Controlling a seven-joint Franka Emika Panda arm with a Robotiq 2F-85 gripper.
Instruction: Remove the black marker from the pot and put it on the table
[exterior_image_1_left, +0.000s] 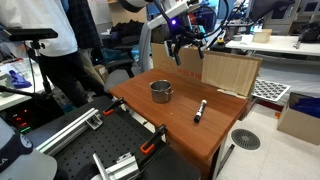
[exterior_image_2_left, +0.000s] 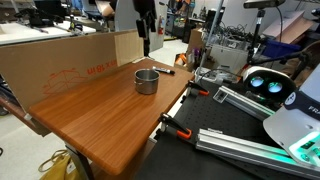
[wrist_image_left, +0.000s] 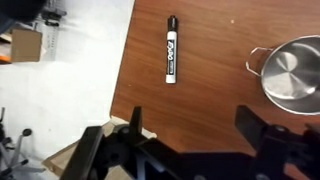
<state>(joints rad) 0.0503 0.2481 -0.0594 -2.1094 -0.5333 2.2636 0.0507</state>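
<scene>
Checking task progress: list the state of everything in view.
pot: upright, empty.
black marker: lying flat on the table, outside the pot, not touching it.
gripper: open, holding nothing, above the table.

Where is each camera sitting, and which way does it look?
Exterior view: raised off a corner of the table, looking down at the pot and black marker; the end effector hangs above the far side.
Exterior view: beside another edge, looking along the wood toward the cardboard sheet; the end effector hangs beyond the pot.
Wrist view: on the wrist, looking straight down; its open fingers show at the bottom.
Shared: all show pot and marker.
</scene>
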